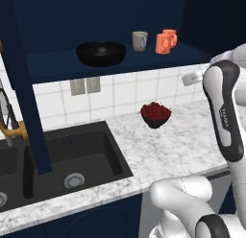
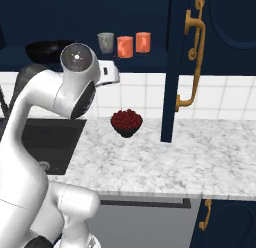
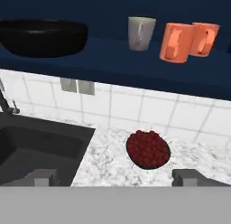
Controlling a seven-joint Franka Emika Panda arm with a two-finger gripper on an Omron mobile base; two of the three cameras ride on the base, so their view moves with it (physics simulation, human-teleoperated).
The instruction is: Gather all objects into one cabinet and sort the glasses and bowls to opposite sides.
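Gripper (image 3: 115,178): my jaws stand wide apart and hold nothing; in the hand view my two dark finger tips rise at the bottom edge, one at 7 o'clock and one at 5 o'clock, with the fruit bowl between and beyond them.
Fruit bowl (image 3: 148,149): the smaller black bowl, heaped with red fruit, sits alone on the marble counter (image 1: 182,141), just short of the tiled wall, at about 5 o'clock from the middle of the hand view; it is the one item not yet on the shelf.
Sink (image 1: 72,155): the dark basin lies at 9 o'clock of the fruit bowl, near but apart from it.
Cabinet shelf (image 3: 135,60): the navy board runs across the top, at 12 o'clock above the fruit bowl.
Black bowl (image 3: 43,36): wide and glossy, at the 10 o'clock end of the shelf.
Mugs: the grey-beige mug (image 3: 140,33) stands mid-shelf; the two orange mugs (image 3: 189,40) stand touching or nearly so at 1 o'clock.
Step in hand: I judge it is fetching the fruit bowl.
How to do it well: descend over its rim with one finger inside and one outside, close firmly, lift clear of the counter, then set it beside the black bowl, well away from the mugs.
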